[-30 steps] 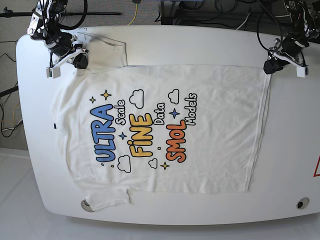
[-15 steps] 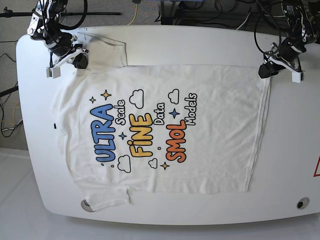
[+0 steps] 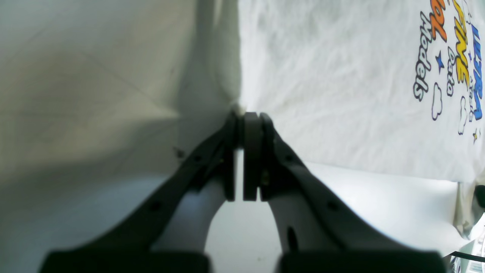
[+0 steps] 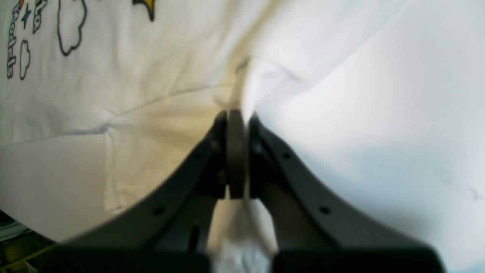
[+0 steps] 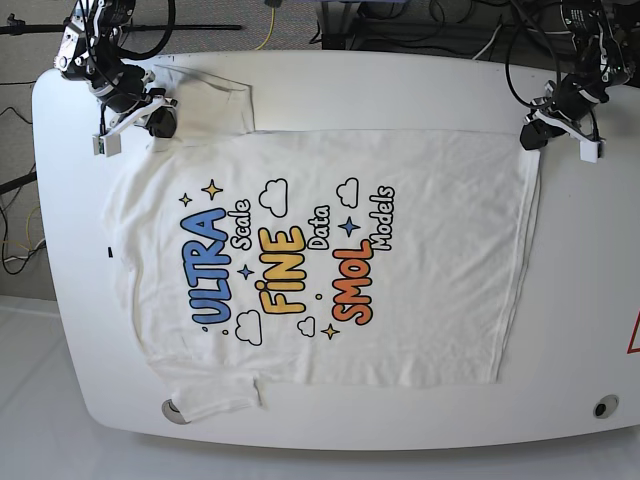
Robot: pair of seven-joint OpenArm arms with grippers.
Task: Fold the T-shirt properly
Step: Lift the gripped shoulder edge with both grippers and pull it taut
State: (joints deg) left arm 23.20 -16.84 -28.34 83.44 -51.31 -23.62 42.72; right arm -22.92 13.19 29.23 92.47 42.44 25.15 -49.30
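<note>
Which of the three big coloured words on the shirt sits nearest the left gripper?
The orange SMOL. On the T-shirt, blue ULTRA lies farthest from the left gripper, toward the right gripper; yellow FINE sits between.

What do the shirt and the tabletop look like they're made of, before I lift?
T-shirt: soft white knit, probably cotton. It creases and bunches where the left pincer and right pincer pinch it. The coloured print looks flat and matte.
Table: smooth, hard white surface with a slight sheen, possibly laminate or painted board; I cannot tell which.
</note>
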